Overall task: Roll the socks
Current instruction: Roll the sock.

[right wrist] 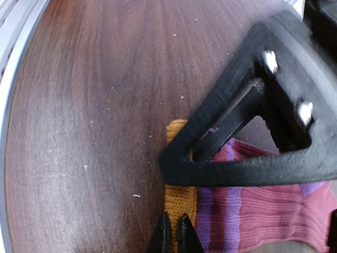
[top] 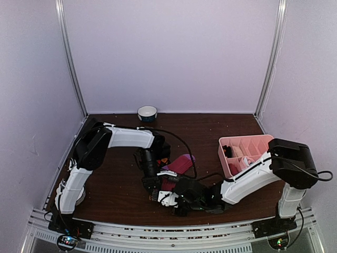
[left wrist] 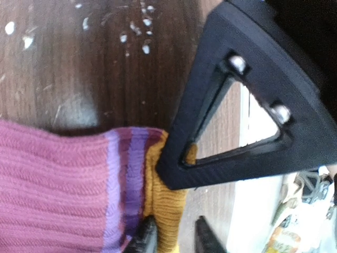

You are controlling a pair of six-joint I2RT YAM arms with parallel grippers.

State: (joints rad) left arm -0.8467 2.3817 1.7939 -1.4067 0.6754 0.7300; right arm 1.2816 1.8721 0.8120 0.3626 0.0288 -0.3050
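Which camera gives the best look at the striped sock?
Left wrist: the sock is close and sharp, showing ribbing, purple stripes, orange end. Right wrist shows that end too, partly behind a finger. Top view: only a magenta patch between the arms.

Small bowl (top: 147, 113) at the back, pink divided bin (top: 225, 161) right, contents seemingly fabric.

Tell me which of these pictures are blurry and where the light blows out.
Top view: evenly lit and sharp, with a purple cast on the walls. Left wrist: the striped sock shows crisp knit, and the strip at the right edge is blown out white. Right wrist: the black finger is blurred, and the sock's knit is sharp.
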